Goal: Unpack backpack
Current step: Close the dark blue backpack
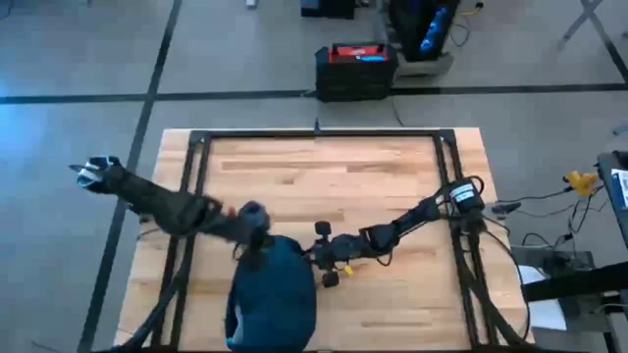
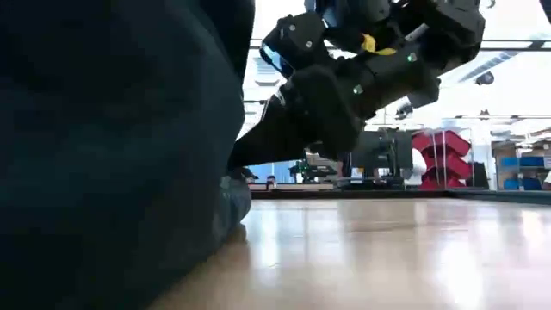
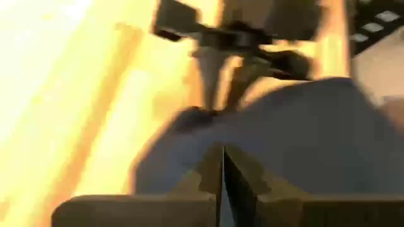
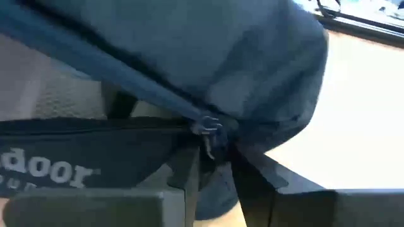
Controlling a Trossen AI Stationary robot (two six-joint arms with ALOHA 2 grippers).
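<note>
Up close, the right tool (image 4: 211, 170) has its two dark fingers pressed nearly together on the small metal zipper pull (image 4: 208, 129) of the backpack (image 4: 189, 57), where the zip line runs between folds of navy fabric; white lettering on a dark panel shows at the lower left of the right wrist frame. Seen from overhead, this tool (image 1: 316, 257) meets the bag's upper right edge at lower centre of the frame, its arm stretched low and nearly straight toward the counter's right side.

The left tool (image 3: 222, 173) also reads as pressed together, a thin slit between its fingers, set against the bag's rounded top; whether it pinches any cloth cannot be told. Overhead, the left tool (image 1: 253, 227) sits at the bag's upper left edge, its arm angling away toward the upper left past the counter's edge.

The backpack (image 1: 272, 304) lies at the bottom centre of the wooden counter (image 1: 324, 176), partly cut off by the frame, and fills the left half of the low view (image 2: 103, 146).

By its slumped, creased look the bag is probably soft and light, likely to drag along with the pull unless braced. The zipper tab seems the right hold for opening; a pinch of fabric beside the track would steady it. Smooth cloth may slip from the fingers.
</note>
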